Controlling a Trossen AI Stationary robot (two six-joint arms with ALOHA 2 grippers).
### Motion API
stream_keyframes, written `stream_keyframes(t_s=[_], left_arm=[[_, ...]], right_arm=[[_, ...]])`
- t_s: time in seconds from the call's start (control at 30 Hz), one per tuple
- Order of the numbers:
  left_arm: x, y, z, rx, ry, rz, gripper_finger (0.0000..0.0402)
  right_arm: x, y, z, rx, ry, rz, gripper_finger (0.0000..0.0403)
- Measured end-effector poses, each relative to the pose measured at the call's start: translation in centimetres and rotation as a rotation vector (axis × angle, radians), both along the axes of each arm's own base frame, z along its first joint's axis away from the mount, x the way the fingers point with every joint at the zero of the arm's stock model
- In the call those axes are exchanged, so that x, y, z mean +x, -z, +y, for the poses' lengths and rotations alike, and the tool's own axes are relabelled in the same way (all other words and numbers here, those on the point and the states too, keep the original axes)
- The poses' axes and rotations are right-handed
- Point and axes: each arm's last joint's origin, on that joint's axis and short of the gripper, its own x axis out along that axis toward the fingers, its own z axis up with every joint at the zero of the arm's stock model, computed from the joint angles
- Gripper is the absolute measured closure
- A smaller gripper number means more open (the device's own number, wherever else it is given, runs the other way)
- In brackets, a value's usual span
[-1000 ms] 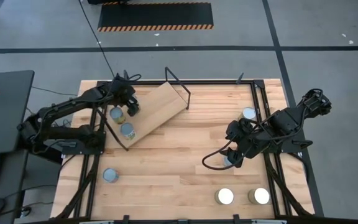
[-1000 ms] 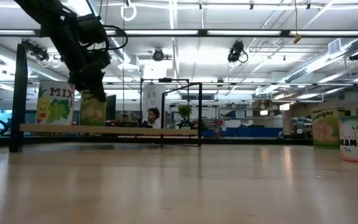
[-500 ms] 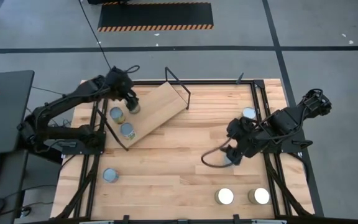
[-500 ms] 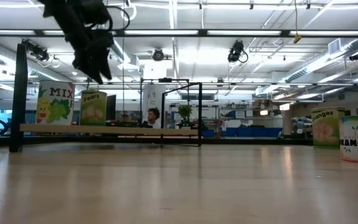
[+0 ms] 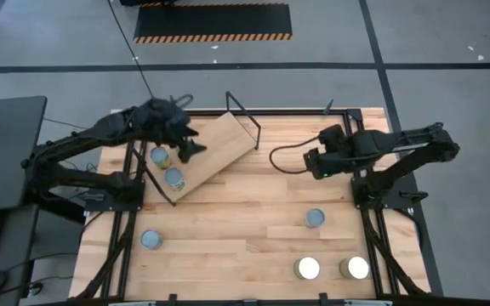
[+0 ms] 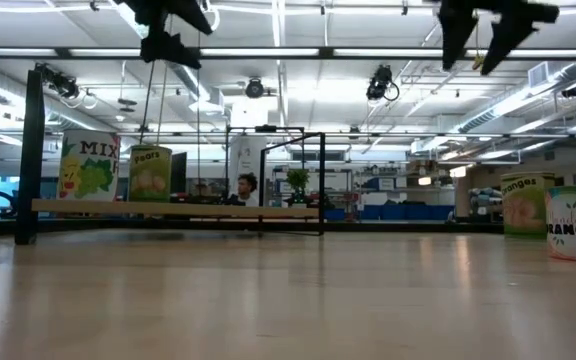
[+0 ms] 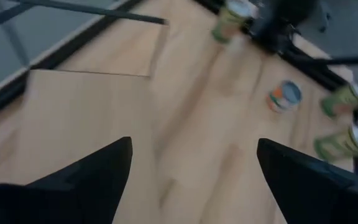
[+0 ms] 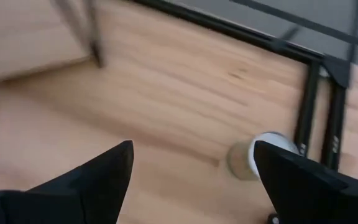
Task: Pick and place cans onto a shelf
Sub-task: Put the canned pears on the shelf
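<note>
Wooden shelf (image 5: 213, 150) holds three cans (image 5: 167, 167); left gripper (image 5: 196, 146) and right gripper (image 5: 313, 163) hover, seemingly empty, fingers apart.

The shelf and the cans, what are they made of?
The shelf looks like a pale wooden board, matte with faint grain, on thin black rods, probably painted metal wire. The cans seem to be metal: their round tops shine silvery or white. Their sides carry printed labels, likely paper, though that is hard to tell.
</note>
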Motion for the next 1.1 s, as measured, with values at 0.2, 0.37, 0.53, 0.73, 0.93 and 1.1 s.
stream_keyframes(t_s=[0.2,0.37,0.53,0.73,0.93,1.1], left_arm=[[1.0,0.1,-3.6,0.033,0.105,0.017,0.0049],[1.2,0.1,-5.4,0.060,0.101,0.022,0.0049],[1.2,0.1,-5.9,0.117,0.054,0.028,0.0049],[1.2,0.1,-6.0,0.111,0.042,0.024,0.0049],[1.5,-0.6,-6.7,0.117,0.052,-0.051,0.0049],[1.9,-1.1,-6.9,0.125,0.064,-0.120,0.0049]], right_arm=[[-1.5,4.8,-2.6,0.023,0.241,0.116,0.0062],[-4.0,7.7,-4.7,0.163,0.332,0.255,0.0055],[-5.0,9.1,-6.2,0.250,0.241,0.217,0.0048],[-4.9,8.4,-6.6,0.297,0.142,0.079,0.0048],[-2.9,5.1,-4.3,0.344,-0.069,-0.047,0.0048],[0.1,2.2,-0.6,0.390,-0.239,-0.094,0.0049]])
